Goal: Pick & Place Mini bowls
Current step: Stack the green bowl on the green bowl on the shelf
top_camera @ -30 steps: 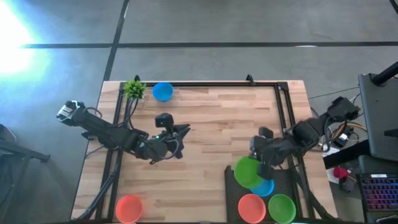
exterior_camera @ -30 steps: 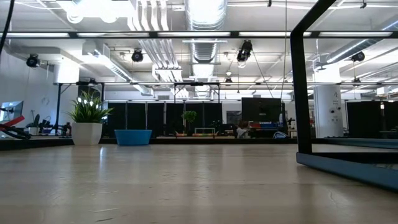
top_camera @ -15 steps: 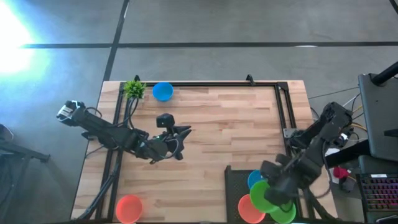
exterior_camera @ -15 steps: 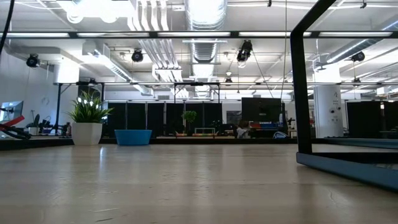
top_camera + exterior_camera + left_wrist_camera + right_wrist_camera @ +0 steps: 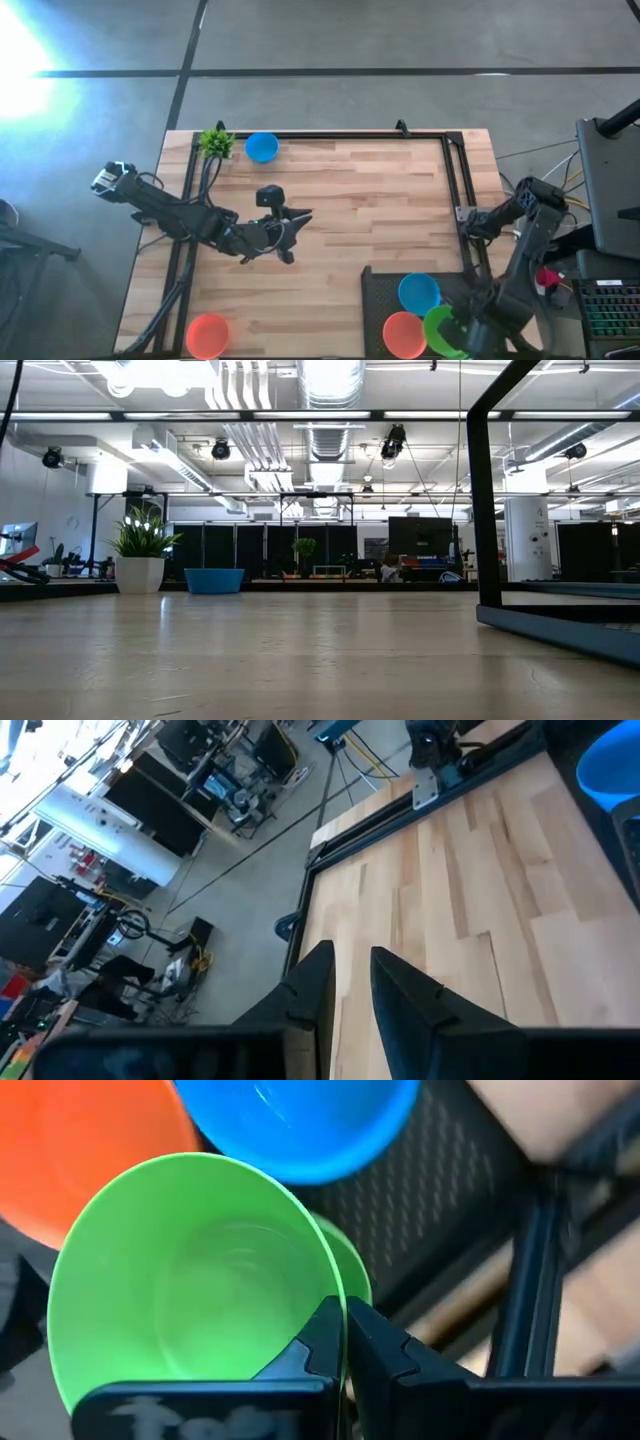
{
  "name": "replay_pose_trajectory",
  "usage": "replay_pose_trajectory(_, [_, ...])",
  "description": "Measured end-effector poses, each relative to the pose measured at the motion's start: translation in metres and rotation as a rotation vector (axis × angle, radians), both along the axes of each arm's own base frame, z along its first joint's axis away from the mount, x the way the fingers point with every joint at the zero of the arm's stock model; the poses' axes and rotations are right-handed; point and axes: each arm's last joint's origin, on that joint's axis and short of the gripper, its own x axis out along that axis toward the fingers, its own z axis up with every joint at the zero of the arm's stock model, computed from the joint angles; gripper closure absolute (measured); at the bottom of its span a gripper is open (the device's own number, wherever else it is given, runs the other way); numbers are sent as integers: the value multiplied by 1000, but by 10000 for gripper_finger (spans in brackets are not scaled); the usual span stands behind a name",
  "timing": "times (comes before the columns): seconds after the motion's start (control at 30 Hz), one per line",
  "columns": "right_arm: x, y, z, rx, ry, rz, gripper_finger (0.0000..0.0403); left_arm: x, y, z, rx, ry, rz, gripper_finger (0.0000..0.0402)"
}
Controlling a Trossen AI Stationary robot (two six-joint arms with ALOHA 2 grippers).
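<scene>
One green bowl (image 5: 190, 1290) pinched at its thin rim by right gripper (image 5: 345, 1342), looks light, stiff, slick; left gripper (image 5: 350, 985) hangs slightly parted, empty

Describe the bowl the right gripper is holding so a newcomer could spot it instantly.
Start at the dark mat on the table's near right corner. Above it the right gripper pinches the rim of a green bowl. It is the only bowl lifted and tilted, over a second green bowl, beside the blue bowl and orange bowl.
</scene>
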Motion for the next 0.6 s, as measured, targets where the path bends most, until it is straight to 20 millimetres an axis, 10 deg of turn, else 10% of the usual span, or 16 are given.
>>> replay_pose_trajectory(0.6, [-6, 19, -21, -22, 124, -45, 394, 0, 0, 8, 7, -12, -4, 331])
